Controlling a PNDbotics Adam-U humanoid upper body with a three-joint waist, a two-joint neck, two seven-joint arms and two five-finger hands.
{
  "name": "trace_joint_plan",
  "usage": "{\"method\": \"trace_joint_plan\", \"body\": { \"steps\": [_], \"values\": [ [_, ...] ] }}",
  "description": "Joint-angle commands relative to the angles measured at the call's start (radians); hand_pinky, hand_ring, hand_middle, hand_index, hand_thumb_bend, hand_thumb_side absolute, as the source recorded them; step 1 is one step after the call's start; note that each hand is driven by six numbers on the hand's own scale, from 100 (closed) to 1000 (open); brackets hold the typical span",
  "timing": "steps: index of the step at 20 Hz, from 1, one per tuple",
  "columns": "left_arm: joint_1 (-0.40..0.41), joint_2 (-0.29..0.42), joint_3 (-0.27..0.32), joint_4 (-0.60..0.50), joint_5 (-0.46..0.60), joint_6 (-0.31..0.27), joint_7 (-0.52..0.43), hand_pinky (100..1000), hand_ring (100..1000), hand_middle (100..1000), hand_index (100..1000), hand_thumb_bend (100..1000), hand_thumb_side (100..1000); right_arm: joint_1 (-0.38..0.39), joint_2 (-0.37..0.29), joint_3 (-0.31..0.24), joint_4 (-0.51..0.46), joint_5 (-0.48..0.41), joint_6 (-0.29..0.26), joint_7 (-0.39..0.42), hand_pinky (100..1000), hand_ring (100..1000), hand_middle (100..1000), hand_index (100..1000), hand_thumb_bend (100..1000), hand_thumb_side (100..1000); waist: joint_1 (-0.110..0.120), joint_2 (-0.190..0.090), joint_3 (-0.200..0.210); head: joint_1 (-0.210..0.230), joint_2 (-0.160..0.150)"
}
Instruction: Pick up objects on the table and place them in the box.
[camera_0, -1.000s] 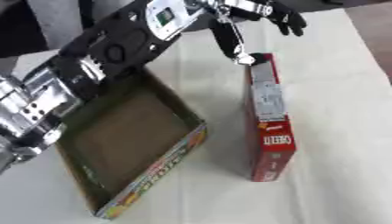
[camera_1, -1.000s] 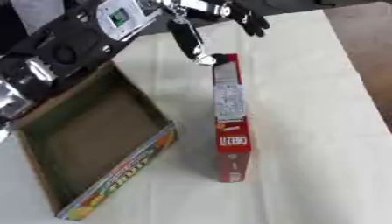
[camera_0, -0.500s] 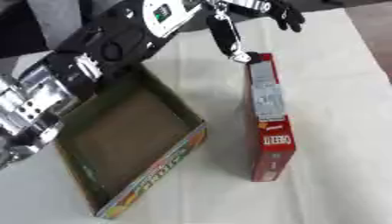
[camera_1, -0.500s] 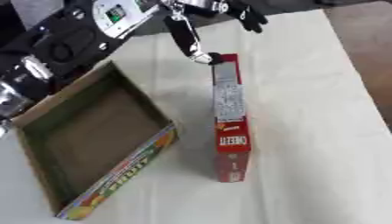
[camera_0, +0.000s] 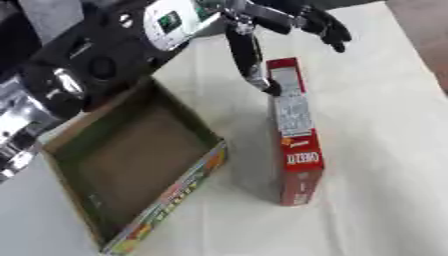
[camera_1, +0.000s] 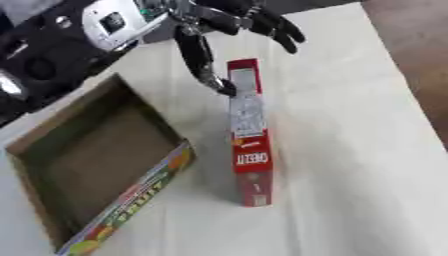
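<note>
Little has moved since the earlier frames: the left hand (camera_0: 284, 22) still hangs over the far end of the tall red cardboard carton (camera_0: 295, 131), thumb touching its left edge, fingers spread apart. Leftmost, the open brown cardboard box (camera_0: 131, 165) sits on the cream-covered surface (camera_0: 385, 150), the carton standing on edge just right of it.

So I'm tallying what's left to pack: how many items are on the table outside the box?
1: a red carton standing on edge right of the empty box, with the left hand at its far end.
</note>
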Motion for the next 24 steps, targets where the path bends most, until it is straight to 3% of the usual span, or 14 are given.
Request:
{"method": "trace_joint_plan", "body": {
  "steps": [1,8,13,24],
  "values": [
    [-0.019,0.047,-0.002,-0.023,-0.053,-0.308,-0.282,980,966,995,988,513,100,-0.016,-0.028,0.002,-0.005,0.006,-0.001,0.003,522,747,796,828,100,644,-0.002,-0.022,0.005,-0.016,0.000],
    [-0.004,0.070,0.008,0.053,-0.182,-0.413,-0.282,974,970,986,989,575,100,-0.007,-0.049,0.001,0.004,0.016,-0.003,0.001,522,747,796,828,100,645,0.013,-0.033,0.025,-0.034,0.000],
    [0.004,0.077,0.005,0.078,-0.230,-0.430,-0.282,972,970,984,991,595,100,-0.006,-0.058,0.001,0.007,0.020,-0.004,-0.001,522,746,795,827,100,647,0.018,-0.037,0.037,-0.042,0.000],
    [-0.016,0.032,-0.024,0.060,-0.116,-0.431,-0.282,963,945,978,966,545,100,-0.014,-0.063,0.007,0.008,0.023,-0.007,-0.002,522,745,794,824,100,653,0.024,-0.041,0.035,-0.046,0.000]
  ]
}}
